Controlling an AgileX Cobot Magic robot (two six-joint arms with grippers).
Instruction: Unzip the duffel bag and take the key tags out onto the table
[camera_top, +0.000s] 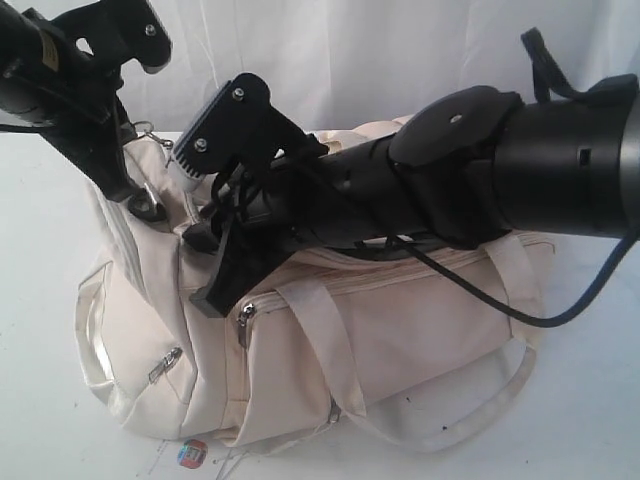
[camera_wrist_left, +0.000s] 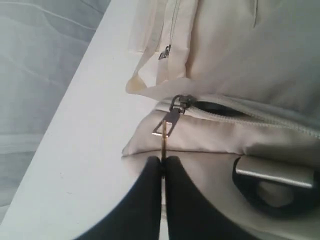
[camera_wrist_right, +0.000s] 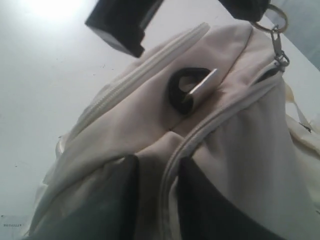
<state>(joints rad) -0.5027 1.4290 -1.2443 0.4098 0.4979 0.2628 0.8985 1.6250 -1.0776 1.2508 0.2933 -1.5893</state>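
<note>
Nearest the exterior camera: a small red-blue round sticker (camera_top: 192, 452) on the table (camera_top: 590, 400), just at the bag's front foot.

Duffel bag (camera_top: 400, 340) sits mid-table, long axis running left to right across the exterior view, front face toward the camera. Cream-white fabric, slumped and creased. A webbing handle (camera_top: 325, 350) droops down the front. Side pocket zips (camera_top: 165, 365) are closed.

Right gripper (camera_wrist_right: 159, 162) reaches across to the bag's top, near its left end. Jaws closing on a raised ridge of fabric carrying the main zip line, one finger either side.

Farther left, at the bag's end: left gripper (camera_wrist_left: 162, 164), jaws clenched on the metal ring of the zipper pull (camera_wrist_left: 167, 125), which is drawn taut and straight out from the slider. A short dark slit shows behind the slider. A black strap clip (camera_wrist_left: 272, 187) lies just beside the jaws.

Room: bare table to the right of the bag and in front of it. In the left wrist view a band of bare table separates the bag's end from the table's edge. Pale cloth backdrop behind.
</note>
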